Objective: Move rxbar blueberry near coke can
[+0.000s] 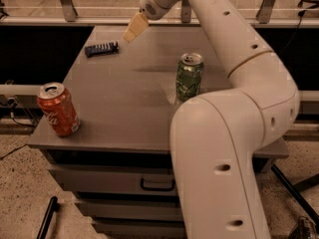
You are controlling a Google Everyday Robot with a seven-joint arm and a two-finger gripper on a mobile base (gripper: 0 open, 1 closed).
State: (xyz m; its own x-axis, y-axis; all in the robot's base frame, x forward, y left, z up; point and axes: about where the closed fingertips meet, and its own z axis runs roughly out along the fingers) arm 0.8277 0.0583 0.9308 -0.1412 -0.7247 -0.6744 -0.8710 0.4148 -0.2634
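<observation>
The rxbar blueberry [101, 49] lies flat at the far left of the grey cabinet top [129, 98], a dark navy bar. The coke can [58, 109] stands upright at the near left corner, red-orange with white script and a silver top. My gripper [134, 28] hangs above the far middle of the top, to the right of the bar and above it, holding nothing. The white arm reaches over from the right.
A green can [189, 76] with a silver top stands upright right of the middle. The arm's big white link [219, 168] fills the lower right. Drawers [154, 183] sit under the top. A rail and glass run along the back.
</observation>
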